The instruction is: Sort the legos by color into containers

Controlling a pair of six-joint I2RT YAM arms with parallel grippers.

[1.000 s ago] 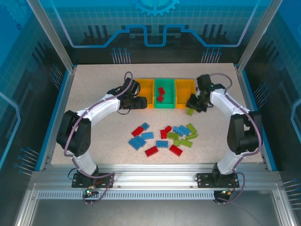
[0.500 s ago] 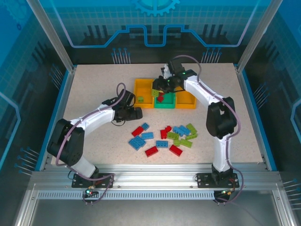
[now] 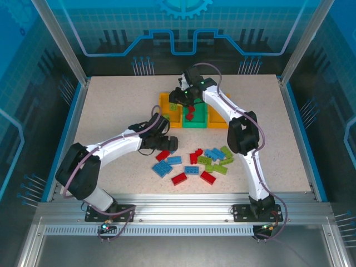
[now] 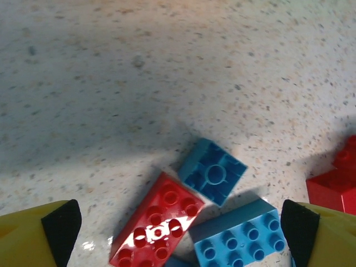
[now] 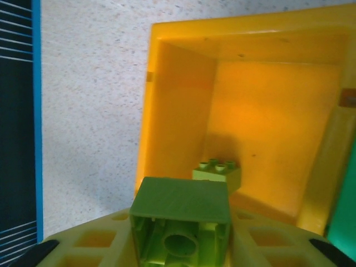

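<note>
Left fingers [image 4: 58, 225], wide apart, moved over red brick [image 4: 158, 222]; right fingers [image 5: 30, 256]: hold on lime brick [image 5: 181, 208] unclear.

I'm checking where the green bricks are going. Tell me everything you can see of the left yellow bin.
The left yellow bin is an open-topped rectangular box of glossy yellow-orange plastic with smooth, slightly sloped inner walls. It stands upright on the speckled table, leftmost in the row, one side against the green middle bin. One small lime brick lies studs-up on its floor.
</note>
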